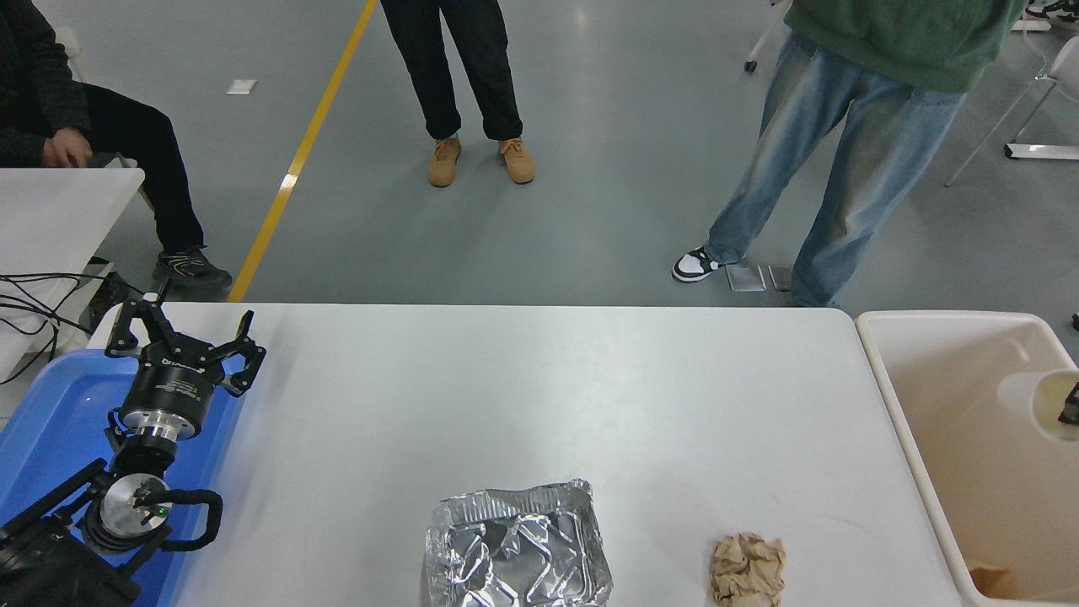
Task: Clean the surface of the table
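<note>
Looks to me like robotics lab or test hall, not home. Grey sealed floor (590,211) beyond white table (523,379), yellow lane line (295,169) painted across it past table's far left corner. I see three people (860,126) on far side of table, mostly legs and shoes, two standing, one seated. Loose black cables (34,295) over smaller white table (59,202) left of main one. Blue tray (50,421) and beige bin (969,438) flank table ends. Metal chair legs (1024,110) beyond table's far right corner.
</note>
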